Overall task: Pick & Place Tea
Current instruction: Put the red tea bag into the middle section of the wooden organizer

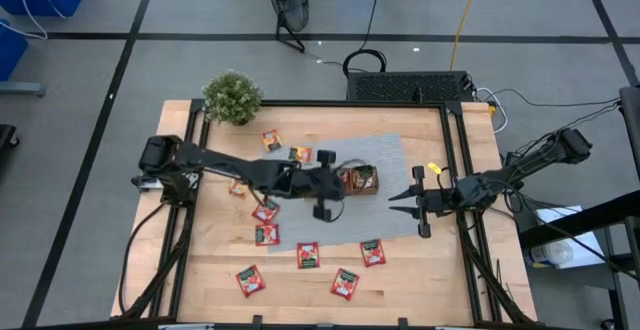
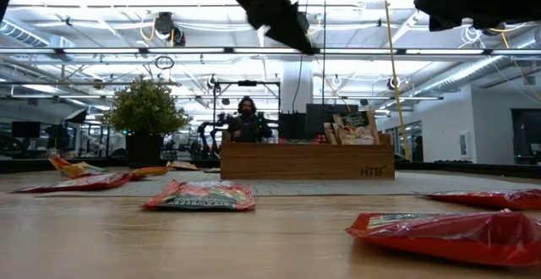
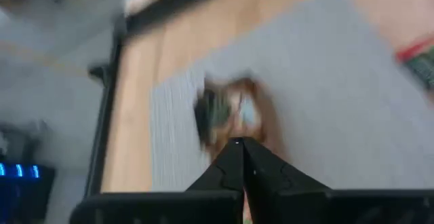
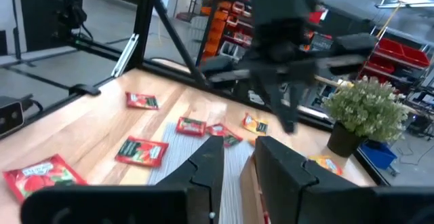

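From the wooden tray (image 1: 362,180), I see bare grey mat (image 1: 385,155) toward twelve. Red tea sachets (image 1: 308,255) crowd six; the potted plant (image 1: 232,97) blocks ten.

left hand (image 1: 328,196): closed, extended mid-table | right hand (image 1: 410,199): fingers apart, waiting right

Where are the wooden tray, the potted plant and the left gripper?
Wooden tray (image 2: 304,162), low view, front wall.
Potted plant (image 1: 232,96), high view, leafy top.
Left gripper (image 3: 242,157), left wrist view, shut fingertips.
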### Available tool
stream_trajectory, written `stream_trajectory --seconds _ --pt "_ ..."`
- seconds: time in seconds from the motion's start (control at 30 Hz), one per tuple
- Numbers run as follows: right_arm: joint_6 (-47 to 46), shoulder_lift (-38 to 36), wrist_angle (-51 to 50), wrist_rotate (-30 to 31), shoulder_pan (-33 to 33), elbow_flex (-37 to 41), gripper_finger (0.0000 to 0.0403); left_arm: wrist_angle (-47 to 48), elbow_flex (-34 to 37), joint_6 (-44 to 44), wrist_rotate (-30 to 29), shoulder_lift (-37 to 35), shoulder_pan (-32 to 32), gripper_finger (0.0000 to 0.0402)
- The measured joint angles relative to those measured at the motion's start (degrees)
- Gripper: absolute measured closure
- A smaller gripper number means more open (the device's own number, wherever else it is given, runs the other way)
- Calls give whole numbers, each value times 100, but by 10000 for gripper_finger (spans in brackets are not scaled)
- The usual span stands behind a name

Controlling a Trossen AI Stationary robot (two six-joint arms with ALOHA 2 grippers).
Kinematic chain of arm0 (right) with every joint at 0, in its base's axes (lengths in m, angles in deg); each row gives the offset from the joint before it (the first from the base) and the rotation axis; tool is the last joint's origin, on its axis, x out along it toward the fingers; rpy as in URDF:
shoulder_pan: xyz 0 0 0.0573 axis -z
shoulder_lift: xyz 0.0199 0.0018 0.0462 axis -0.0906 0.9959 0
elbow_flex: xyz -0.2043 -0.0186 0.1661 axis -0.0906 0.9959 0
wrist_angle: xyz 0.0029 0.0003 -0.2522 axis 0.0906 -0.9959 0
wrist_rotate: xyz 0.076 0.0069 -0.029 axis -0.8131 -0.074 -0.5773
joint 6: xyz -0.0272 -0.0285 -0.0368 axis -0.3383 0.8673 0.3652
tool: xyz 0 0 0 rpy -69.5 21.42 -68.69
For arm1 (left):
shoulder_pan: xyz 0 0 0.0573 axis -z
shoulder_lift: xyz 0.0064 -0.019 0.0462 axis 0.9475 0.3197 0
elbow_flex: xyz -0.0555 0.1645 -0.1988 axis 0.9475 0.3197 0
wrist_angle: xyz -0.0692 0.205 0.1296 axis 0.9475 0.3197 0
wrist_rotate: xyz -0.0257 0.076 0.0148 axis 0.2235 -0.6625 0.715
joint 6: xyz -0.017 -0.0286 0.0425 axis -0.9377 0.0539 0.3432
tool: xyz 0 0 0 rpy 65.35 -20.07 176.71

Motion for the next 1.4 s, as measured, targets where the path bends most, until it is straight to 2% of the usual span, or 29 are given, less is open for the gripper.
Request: stream_trajectory --seconds 0.1,0.3,0.47,1.07,1.27,1.4 --pt "7 12 -12 0 2 1 328 243 -329 -158 409 220 -248 398" --pt "64 2 -6 0 0 -3 328 590 -458 -425 967 827 -753 399" --pt "208 2 -58 -3 0 -4 328 496 -501 -706 1668 1160 -970 400" --pt "211 -1 -14 -2 2 -4 328 816 -504 -1075 2081 1661 -1114 401" --pt "213 -4 -12 -2 0 -4 328 832 -504 -1247 2479 1748 -1214 401" --pt "208 -4 -14 -2 0 -4 328 854 -506 -1353 2402 1818 -1296 401"
